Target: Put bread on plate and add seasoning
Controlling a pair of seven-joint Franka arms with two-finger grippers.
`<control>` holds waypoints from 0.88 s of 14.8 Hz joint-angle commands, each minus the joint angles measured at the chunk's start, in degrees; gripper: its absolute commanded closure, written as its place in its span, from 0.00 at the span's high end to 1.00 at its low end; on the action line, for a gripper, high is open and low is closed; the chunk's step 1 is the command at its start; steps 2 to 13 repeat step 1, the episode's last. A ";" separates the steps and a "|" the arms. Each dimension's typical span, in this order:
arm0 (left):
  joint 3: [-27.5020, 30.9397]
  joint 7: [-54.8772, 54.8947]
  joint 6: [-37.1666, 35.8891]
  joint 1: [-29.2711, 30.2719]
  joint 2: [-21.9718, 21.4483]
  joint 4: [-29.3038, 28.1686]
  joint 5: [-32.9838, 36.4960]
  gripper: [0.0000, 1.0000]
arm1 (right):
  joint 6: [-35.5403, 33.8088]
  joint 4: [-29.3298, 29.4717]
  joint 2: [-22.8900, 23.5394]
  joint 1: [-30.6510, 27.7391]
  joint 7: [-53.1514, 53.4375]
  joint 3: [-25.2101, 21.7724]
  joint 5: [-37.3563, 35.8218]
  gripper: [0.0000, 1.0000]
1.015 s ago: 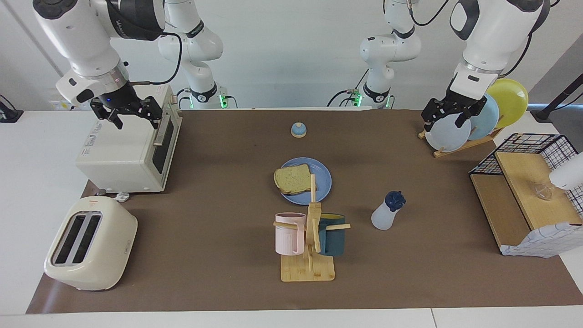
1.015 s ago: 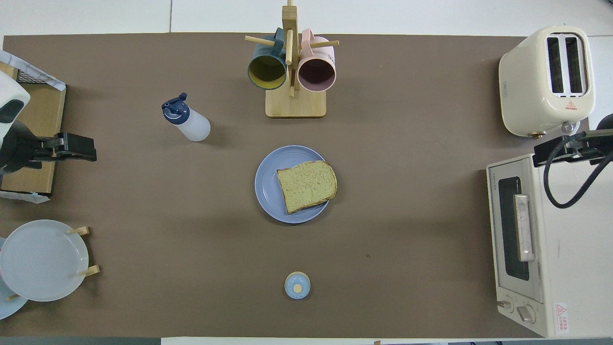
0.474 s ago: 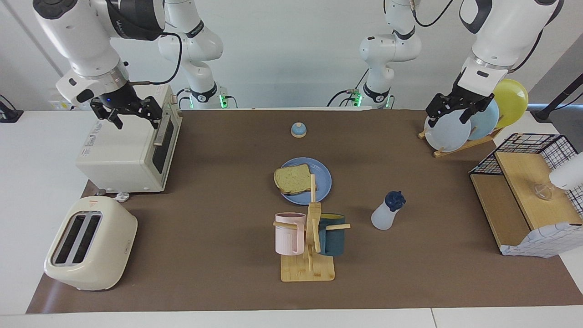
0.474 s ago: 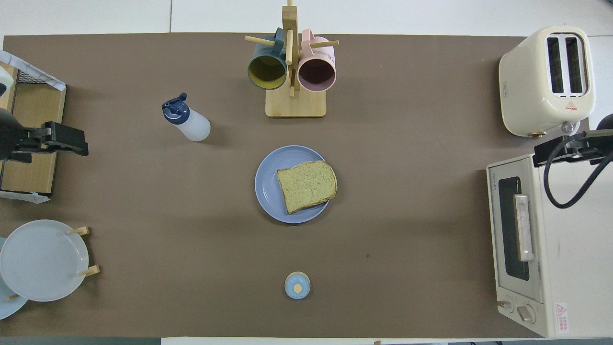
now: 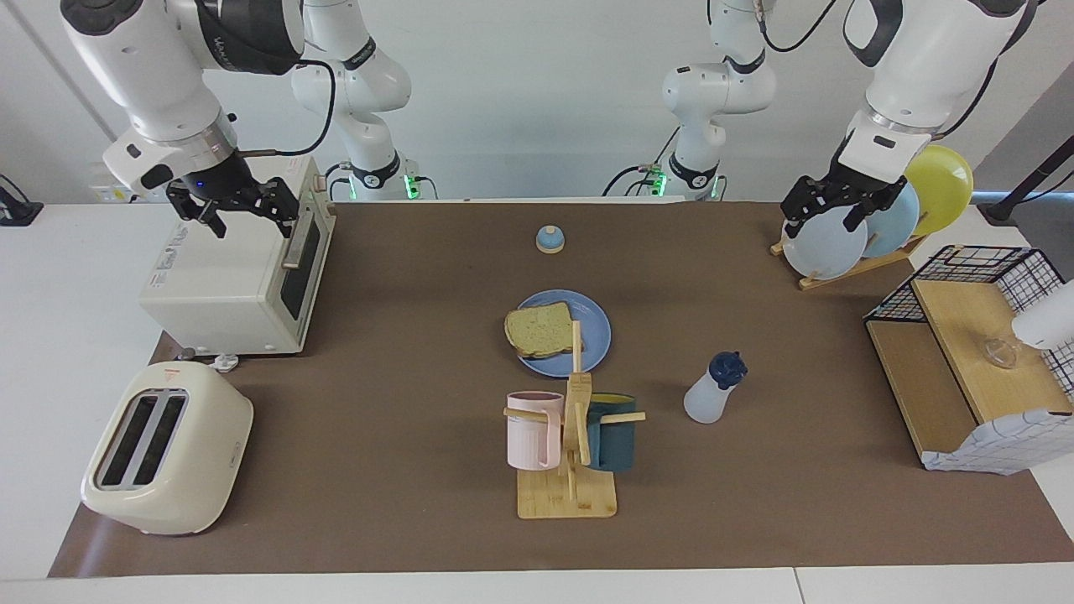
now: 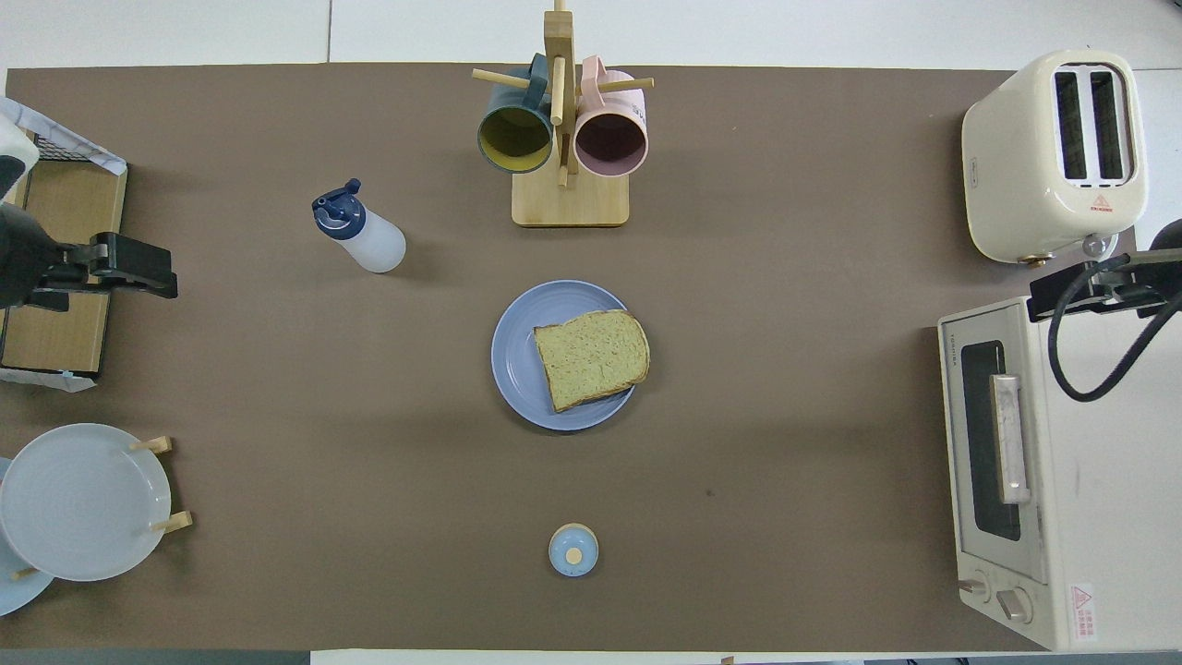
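The bread [image 5: 539,330] [image 6: 591,358] lies flat on the medium-blue plate [image 5: 594,340] [image 6: 515,356] in the middle of the brown mat, overhanging the rim toward the right arm's end. The seasoning [image 5: 711,390] [image 6: 362,235], a white bottle with a navy cap, stands upright farther from the robots, toward the left arm's end. My left gripper [image 5: 821,220] [image 6: 134,272] hangs open and empty high over the mat's edge by the plate rack. My right gripper [image 5: 252,220] [image 6: 1090,282] waits open and empty above the toaster oven.
A mug tree [image 5: 570,436] [image 6: 563,139] with a pink and a teal mug stands just farther out than the plate. A small bell [image 5: 550,240] sits nearer the robots. Toaster oven [image 5: 239,277] and toaster [image 5: 168,449] fill the right arm's end; plate rack [image 5: 873,226] and wire shelf [image 5: 973,352] the left arm's end.
The left gripper has risen a little and shifted slightly by the plate rack, still open. The right arm, bread, plate and bottle have not moved.
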 commanded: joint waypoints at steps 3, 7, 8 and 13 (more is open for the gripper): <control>1.17 0.85 -0.74 -0.93 0.20 1.00 -0.86 1.00 | -0.45 -0.50 -0.59 -0.37 -1.44 0.04 0.66 1.00; 1.17 0.85 -0.74 -0.93 0.20 1.00 -0.86 1.00 | -0.45 -0.50 -0.59 -0.37 -1.44 0.04 0.66 1.00; 1.17 0.85 -0.74 -0.93 0.20 1.00 -0.86 1.00 | -0.45 -0.50 -0.59 -0.37 -1.44 0.04 0.66 1.00; 1.17 0.85 -0.74 -0.93 0.20 1.00 -0.86 1.00 | -0.45 -0.50 -0.59 -0.37 -1.44 0.04 0.66 1.00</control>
